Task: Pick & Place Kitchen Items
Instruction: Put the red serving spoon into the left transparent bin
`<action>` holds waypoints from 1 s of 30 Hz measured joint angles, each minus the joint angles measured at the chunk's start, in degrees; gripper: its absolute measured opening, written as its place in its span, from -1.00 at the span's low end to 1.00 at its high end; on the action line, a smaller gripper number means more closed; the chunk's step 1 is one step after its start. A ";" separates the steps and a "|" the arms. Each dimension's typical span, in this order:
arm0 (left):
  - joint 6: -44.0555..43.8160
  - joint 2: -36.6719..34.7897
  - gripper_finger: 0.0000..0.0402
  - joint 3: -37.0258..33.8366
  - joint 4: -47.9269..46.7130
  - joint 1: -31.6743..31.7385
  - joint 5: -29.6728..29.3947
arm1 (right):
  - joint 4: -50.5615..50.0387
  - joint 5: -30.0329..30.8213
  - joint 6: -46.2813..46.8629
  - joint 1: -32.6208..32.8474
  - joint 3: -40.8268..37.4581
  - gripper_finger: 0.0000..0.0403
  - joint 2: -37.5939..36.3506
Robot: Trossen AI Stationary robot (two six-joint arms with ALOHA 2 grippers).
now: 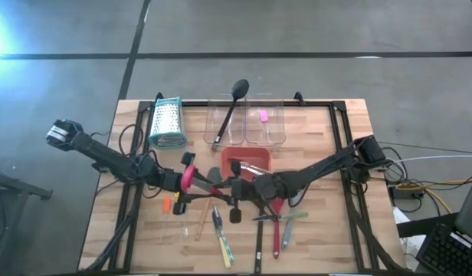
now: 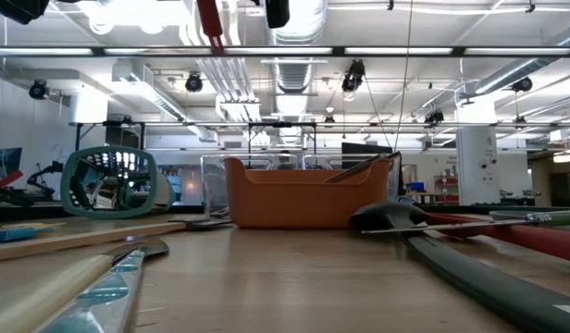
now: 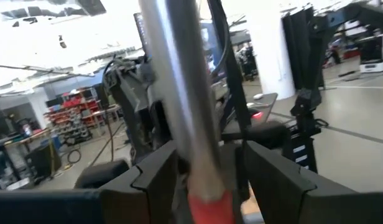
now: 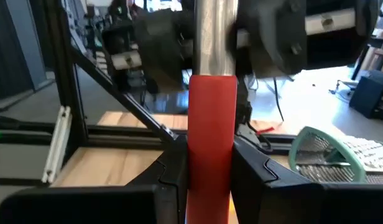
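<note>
A tool with a red handle (image 1: pixel 188 175) and a bare metal shaft (image 3: pixel 179 74) is held up over the middle of the table, between both grippers. My left gripper (image 1: pixel 182 181) comes from the left and is part open around it. My right gripper (image 1: pixel 208 184) comes from the right, facing the left one, and is shut on it. In the low view the red handle (image 2: pixel 208 20) shows high above the tabletop. Other spoons and spatulas (image 1: pixel 221 241) lie flat near the table's near edge. A black spoon (image 1: pixel 234 103) leans in a clear tub. My left gripper (image 3: pixel 207 186) has the tool between its two fingers where the metal shaft meets the red handle (image 3: pixel 210 202). The fingers lie across the tool, coming level from the table's left. The tool is lifted clear of the table. My right gripper (image 4: pixel 210 171) pinches the red handle (image 4: pixel 211 137) between its two fingers, a little below the joint with the metal shaft. The fingers lie across the handle, coming level from the table's right. The shaft (image 4: pixel 213 37) runs on past my left gripper.
A metal grater with teal trim (image 1: pixel 167 123) lies at the far left. Clear tubs (image 1: pixel 255 126), one with a pink piece (image 1: pixel 263 116), stand at the far middle. An orange tray (image 1: pixel 247 161) sits under my right arm. A red spatula (image 1: pixel 277 230) and an orange piece (image 1: pixel 166 205) lie nearer.
</note>
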 joint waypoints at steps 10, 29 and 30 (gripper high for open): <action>1.19 0.02 -0.61 0.02 -0.02 0.02 0.21 | 0.27 -0.52 -1.58 -0.11 -0.36 -0.64 -0.16; 3.29 -1.31 -0.61 1.01 -5.16 0.23 -3.81 | -25.00 1.23 12.75 0.37 0.62 -0.11 -8.28; 3.38 -1.43 -0.61 1.28 -6.23 0.37 -5.03 | -28.57 1.41 14.89 0.38 0.70 -0.05 -9.21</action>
